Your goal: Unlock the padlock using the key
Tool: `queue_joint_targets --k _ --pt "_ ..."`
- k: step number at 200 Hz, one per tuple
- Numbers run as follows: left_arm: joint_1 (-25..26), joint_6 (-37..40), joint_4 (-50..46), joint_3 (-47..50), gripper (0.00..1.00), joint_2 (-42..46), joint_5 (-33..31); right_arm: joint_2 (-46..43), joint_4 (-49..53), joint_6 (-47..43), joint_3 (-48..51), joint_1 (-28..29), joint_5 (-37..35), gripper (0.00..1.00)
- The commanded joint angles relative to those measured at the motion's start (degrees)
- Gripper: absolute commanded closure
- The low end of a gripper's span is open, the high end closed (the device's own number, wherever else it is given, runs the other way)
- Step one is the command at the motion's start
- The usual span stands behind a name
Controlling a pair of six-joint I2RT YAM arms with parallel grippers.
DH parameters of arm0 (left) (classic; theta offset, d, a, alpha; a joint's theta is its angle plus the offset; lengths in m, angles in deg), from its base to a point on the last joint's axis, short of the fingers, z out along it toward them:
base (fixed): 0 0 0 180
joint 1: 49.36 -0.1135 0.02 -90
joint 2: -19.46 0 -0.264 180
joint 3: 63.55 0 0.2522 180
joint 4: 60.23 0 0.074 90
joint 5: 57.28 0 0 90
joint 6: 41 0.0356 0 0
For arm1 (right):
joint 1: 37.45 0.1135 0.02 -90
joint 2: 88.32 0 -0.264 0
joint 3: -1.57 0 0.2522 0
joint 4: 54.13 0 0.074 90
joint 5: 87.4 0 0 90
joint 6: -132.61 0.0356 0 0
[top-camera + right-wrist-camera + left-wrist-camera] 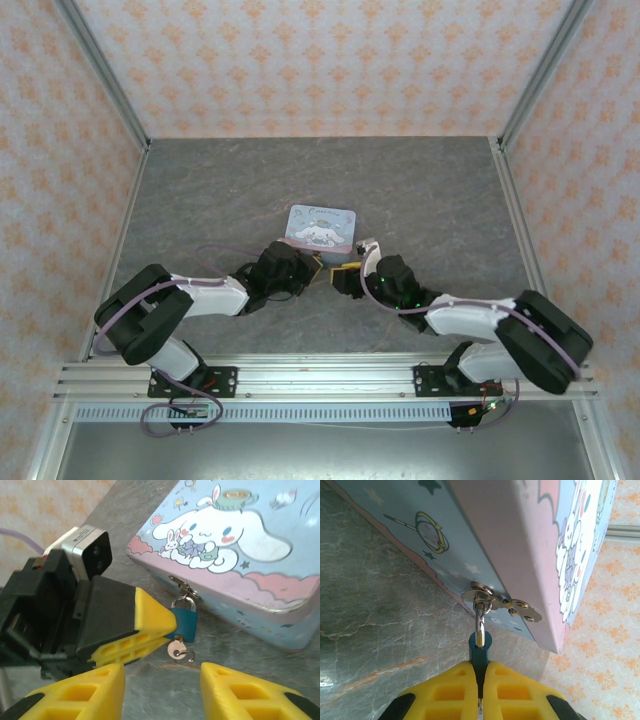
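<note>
Partly hidden padlock (pixel 480 648) between left jaws

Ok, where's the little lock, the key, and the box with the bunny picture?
padlock (pixel 186 622), right wrist view, on its teal body.
key (pixel 175 649), right wrist view, on its round head.
tin (pixel 240 537), right wrist view, on its cartoon-print lid.
</note>
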Motion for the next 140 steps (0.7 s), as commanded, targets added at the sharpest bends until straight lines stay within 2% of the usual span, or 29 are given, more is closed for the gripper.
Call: queue_joint_targets --k 1,27,57,114,140 --pt "0.33 -1.10 -1.46 -1.84 0.97 1.59 0.53 -5.08 13.36 -20.10 -2.44 2.40 -4.53 0.56" --pt "0.30 -1.20 -1.95 -2.19 0.97 1.93 0.53 -6.08 17.51 -33.31 -4.16 6.51 -9.76 0.56" --pt "0.28 -1.70 -2.03 -2.11 0.97 1.98 0.70 -0.98 11.06 -46.07 -2.72 10.87 -18.04 0.53" --pt "0.28 -1.90 -2.54 -2.50 0.97 2.07 0.87 11.50 -2.47 -53.65 -4.07 12.93 -27.41 0.54" --pt "0.26 -1.90 -2.65 -2.63 0.97 1.92 1.02 15.16 -6.47 -55.04 -4.90 12.93 -27.99 0.54"
